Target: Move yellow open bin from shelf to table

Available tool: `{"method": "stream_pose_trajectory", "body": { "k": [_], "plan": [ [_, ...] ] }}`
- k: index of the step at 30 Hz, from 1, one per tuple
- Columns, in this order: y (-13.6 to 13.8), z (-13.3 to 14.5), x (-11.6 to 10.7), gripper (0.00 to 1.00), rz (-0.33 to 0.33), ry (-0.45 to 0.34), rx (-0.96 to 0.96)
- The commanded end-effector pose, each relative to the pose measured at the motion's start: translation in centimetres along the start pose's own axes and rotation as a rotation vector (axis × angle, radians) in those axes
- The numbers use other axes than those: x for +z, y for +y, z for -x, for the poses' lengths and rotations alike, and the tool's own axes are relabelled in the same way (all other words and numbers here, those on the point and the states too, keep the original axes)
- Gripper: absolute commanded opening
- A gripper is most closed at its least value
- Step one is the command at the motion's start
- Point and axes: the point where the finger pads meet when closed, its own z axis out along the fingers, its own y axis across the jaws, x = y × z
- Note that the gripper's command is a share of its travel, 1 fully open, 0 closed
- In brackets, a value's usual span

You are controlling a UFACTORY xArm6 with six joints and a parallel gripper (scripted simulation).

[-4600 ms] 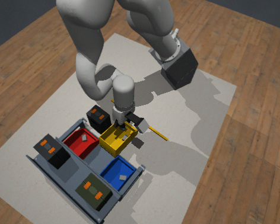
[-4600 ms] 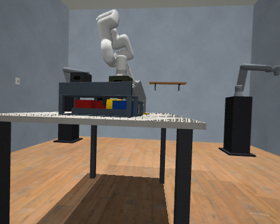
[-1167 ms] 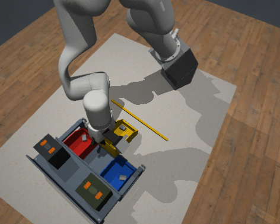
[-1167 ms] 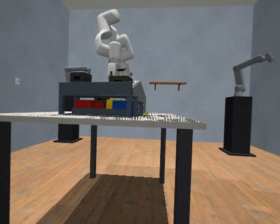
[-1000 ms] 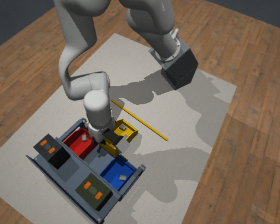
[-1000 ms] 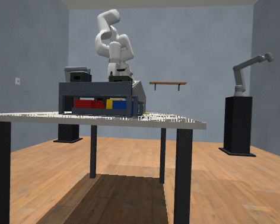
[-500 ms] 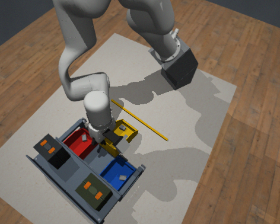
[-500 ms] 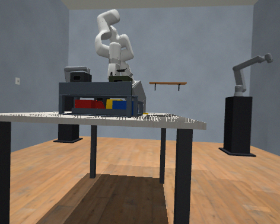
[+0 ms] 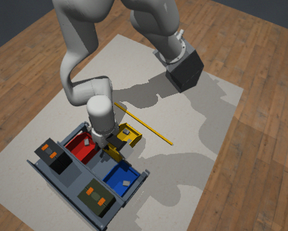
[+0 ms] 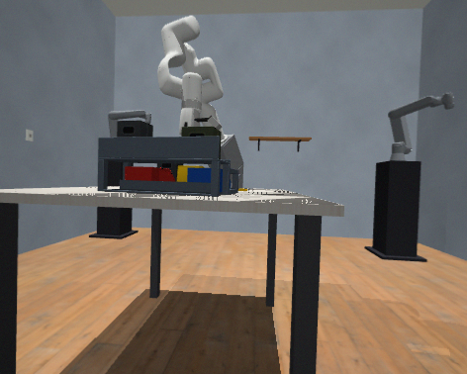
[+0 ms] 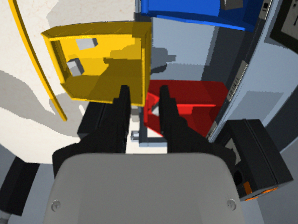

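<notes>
The yellow open bin (image 9: pixel 135 140) (image 10: pixel 183 174) (image 11: pixel 100 50) sticks out past the front of the shelf (image 9: pixel 45 169) (image 10: pixel 157 148). Its back end is at the shelf's front edge, its front end over the table. Grey parts (image 9: pixel 126 131) (image 11: pixel 86 43) lie in it. Whether it is tilted or touches the table I cannot tell. My gripper (image 9: pixel 101 148) (image 11: pixel 144 96) is partly open at the bin's back wall and grips nothing visible; fingertip height is unclear. The red bin (image 9: pixel 82 150) (image 10: pixel 142 173) (image 11: pixel 195 92) and blue bin (image 9: pixel 119 177) (image 10: pixel 202 175) (image 11: pixel 175 7) sit on the shelf.
A black case (image 9: pixel 58 163) (image 10: pixel 135 129) and a green case (image 9: pixel 97 195) stand on the shelf's upper deck. A yellow strip (image 9: pixel 144 124) (image 11: pixel 35 60) lies on the table in front of the yellow bin. The blue bin is beside the vacated slot.
</notes>
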Motion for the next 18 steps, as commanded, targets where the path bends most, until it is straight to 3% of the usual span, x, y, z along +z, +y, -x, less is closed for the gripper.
{"method": "stream_pose_trajectory", "body": {
  "k": [1,18],
  "plan": [
    [0.08,-0.01,0.47,0.33,0.002,0.000,0.000],
    [0.06,-0.01,1.47,0.33,0.002,0.000,0.000]
  ]
}}
